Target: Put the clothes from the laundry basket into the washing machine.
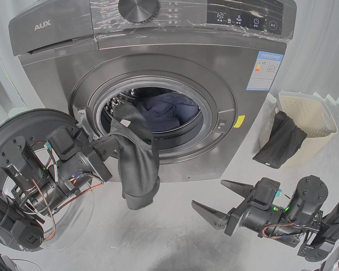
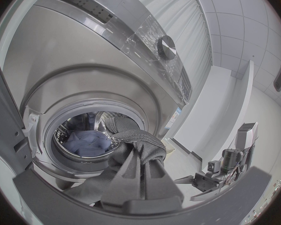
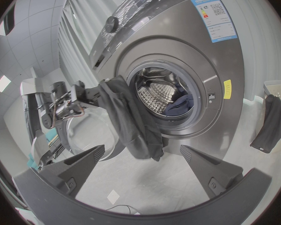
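Clamped tight in the left gripper [image 1: 115, 143], a black garment [image 1: 137, 159], open washing machine [image 1: 214, 64] just ahead. Spread wide apart, the right gripper [image 1: 209, 192], laundry basket [image 1: 309, 113] off to its side.

Head view: the door opening [image 1: 209, 110] of the washing machine [image 1: 158, 57] is blocked from seven to nine o'clock by the dark garment [image 1: 137, 151], which is pinched in the left gripper [image 2: 144, 163] and hangs over the rim and down the front. From twelve round to five the mouth is free. Inside, blue clothes [image 1: 165, 111] fill the drum's lower back, with room above them. The open door [image 1: 24, 127] walls off the machine's nine o'clock side. There's bare floor [image 1: 169, 226] at six, and the right gripper [image 1: 207, 192], fingers spread, is low at five. At three o'clock the laundry basket [image 1: 309, 113] stands open-topped, a black garment [image 1: 280, 140] draped over its near rim.
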`<state>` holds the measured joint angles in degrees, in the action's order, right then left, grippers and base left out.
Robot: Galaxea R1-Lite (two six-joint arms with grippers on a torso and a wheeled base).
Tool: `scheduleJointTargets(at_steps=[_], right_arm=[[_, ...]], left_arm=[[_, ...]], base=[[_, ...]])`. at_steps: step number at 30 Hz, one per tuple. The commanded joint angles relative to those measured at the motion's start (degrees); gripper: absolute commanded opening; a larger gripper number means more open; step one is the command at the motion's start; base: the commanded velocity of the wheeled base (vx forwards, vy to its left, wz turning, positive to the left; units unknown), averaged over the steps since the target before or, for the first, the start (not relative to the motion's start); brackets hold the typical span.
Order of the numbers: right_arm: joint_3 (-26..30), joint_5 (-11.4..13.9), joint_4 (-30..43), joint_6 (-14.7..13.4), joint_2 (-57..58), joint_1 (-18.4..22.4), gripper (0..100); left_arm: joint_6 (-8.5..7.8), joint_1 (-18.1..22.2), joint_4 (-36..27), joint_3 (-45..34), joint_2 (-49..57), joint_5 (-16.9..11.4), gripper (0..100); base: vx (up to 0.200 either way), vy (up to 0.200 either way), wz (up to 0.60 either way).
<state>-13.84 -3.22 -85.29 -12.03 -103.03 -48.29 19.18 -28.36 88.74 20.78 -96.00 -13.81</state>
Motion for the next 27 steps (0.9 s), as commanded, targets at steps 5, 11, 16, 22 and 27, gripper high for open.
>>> scheduleJointTargets(at_steps=[5,11,16,22,27], right_arm=[[-9.9,-0.2,0.2,0.0,-9.9,4.0,100],[-16.7,4.5,-0.8,0.5,-11.2,4.6,100],[-21.6,6.7,-0.8,1.2,-11.3,2.4,100],[-21.2,9.3,-2.9,1.0,-12.5,-0.5,100],[-21.9,10.0,-3.0,1.0,-13.9,-1.6,100]], left_arm=[[-0.02,0.0,-0.1,-0.1,3.5,-3.9,0],[-0.10,-0.1,-0.1,-0.2,3.0,-4.1,0],[-0.19,-0.6,-0.1,-0.3,1.5,-4.1,0],[-0.46,-0.2,-0.1,0.1,-0.2,-3.7,0],[-0.46,-0.5,-0.1,0.0,-0.4,-3.7,0]], base=[[0.000,0.000,0.00],[0.000,0.000,0.00],[0.000,0.000,0.00],[0.000,0.000,0.00],[0.000,0.000,0.00]])
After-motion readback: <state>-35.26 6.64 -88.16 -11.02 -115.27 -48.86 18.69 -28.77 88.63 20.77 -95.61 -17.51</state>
